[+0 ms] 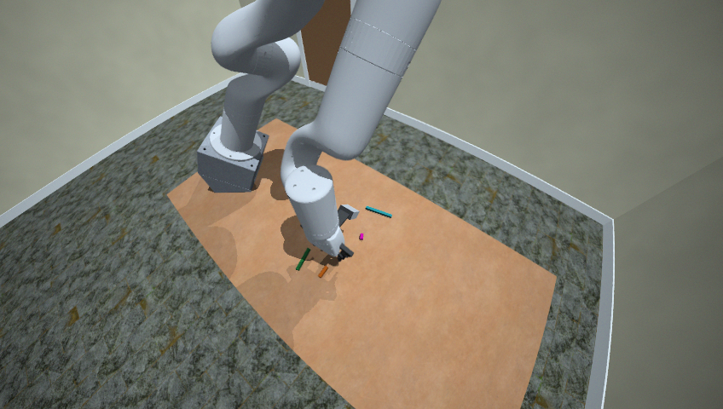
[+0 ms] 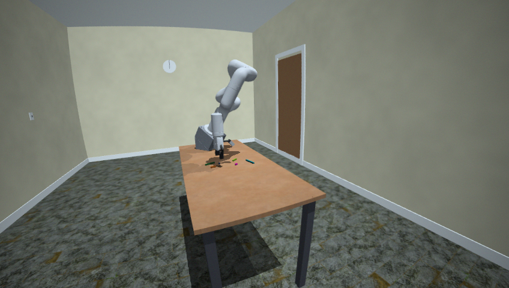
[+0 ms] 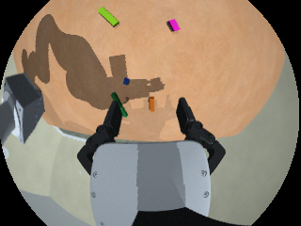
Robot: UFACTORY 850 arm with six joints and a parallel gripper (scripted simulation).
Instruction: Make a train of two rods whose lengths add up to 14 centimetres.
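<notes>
My gripper [image 1: 345,252] [image 2: 219,155] [image 3: 148,105] is open and empty above the table. The orange rod [image 1: 323,271] [image 2: 213,166] [image 3: 151,104] shows between its fingers in the wrist view, below them on the table. The green rod [image 1: 303,259] [image 2: 209,164] [image 3: 119,104] lies apart, slanted relative to it, partly behind the left finger in the wrist view. The small blue rod [image 3: 126,81] lies near both. The magenta rod [image 1: 361,236] [image 2: 236,164] [image 3: 173,25], lime rod [image 2: 234,159] [image 3: 108,16] and turquoise rod [image 1: 378,211] [image 2: 249,161] lie apart. The arm hides lime in the top view.
The wooden table [image 1: 430,303] [image 2: 249,192] carries the rods. The robot base [image 1: 228,167] [image 2: 203,138] stands at its far end. A grey block [image 1: 349,211] [image 2: 231,142] [image 3: 23,105] sticks out sideways from the wrist. The arm's shadow falls around the green, blue and orange rods.
</notes>
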